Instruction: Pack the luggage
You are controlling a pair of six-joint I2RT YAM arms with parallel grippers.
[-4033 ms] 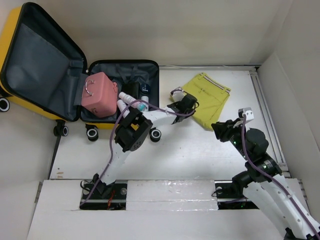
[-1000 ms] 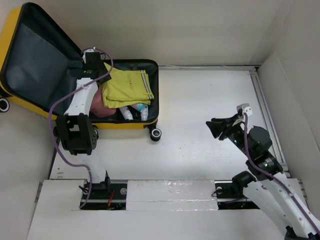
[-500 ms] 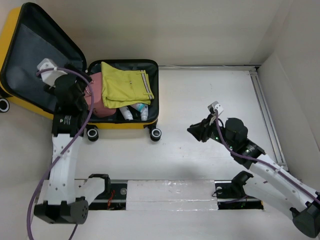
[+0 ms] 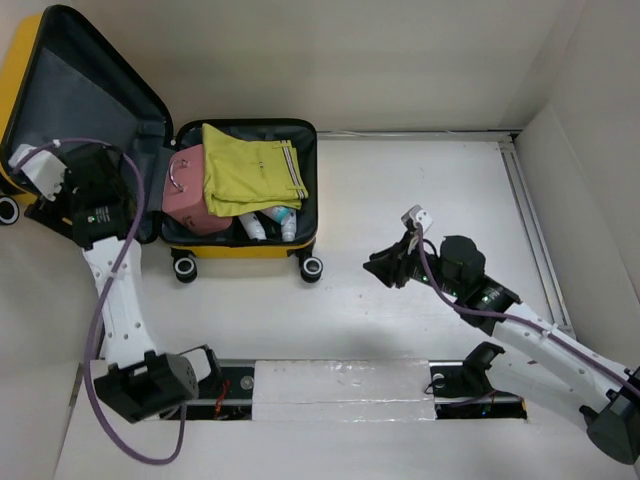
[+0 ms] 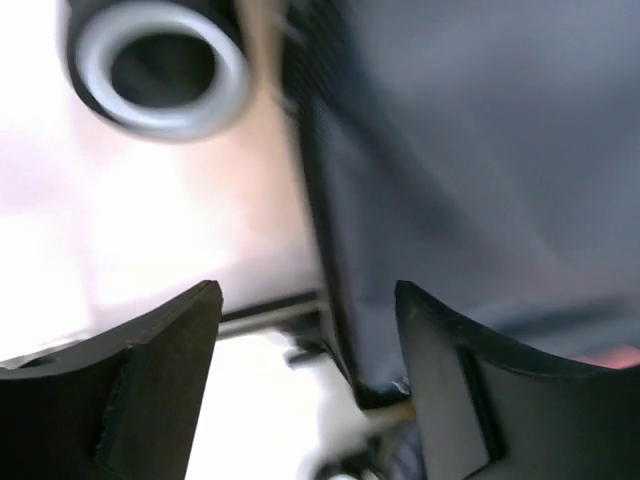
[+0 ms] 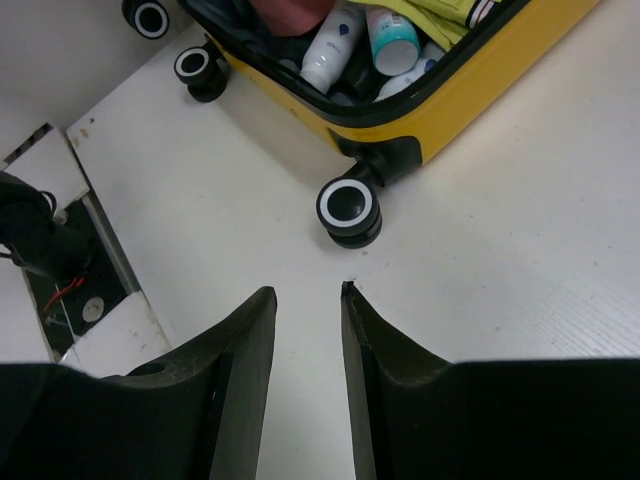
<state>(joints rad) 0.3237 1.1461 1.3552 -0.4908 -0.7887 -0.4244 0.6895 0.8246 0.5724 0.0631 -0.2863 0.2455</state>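
Two arms attended an open yellow suitcase (image 4: 235,250) lying on the white table (image 4: 420,190), its lid (image 4: 85,110) propped upright behind the left arm's wrist. The left gripper (image 5: 305,290) was stationed at the outer edge of that lid with its fingers (image 5: 150,380) spread wide. In the left wrist view the dark rim of the lid ran through the gap between them, grey lining filled the space ahead of one finger, and a blurred black-and-white wheel (image 5: 160,65) sat ahead of the other. Whether either finger touched the rim could not be told. The right gripper (image 6: 305,292) hovered over bare table, its fingers only narrowly parted and holding nothing. Just ahead of its fingertips stood a corner wheel (image 6: 349,208) of the suitcase, and beyond that wheel rose the yellow front wall. Inside the base, farther from the right gripper, a folded yellow garment (image 4: 250,172) lay on top. The garment overlapped a pink case (image 4: 185,200) on the side toward the left gripper. White bottles (image 4: 268,222) showed at the near wall, partly under the garment.
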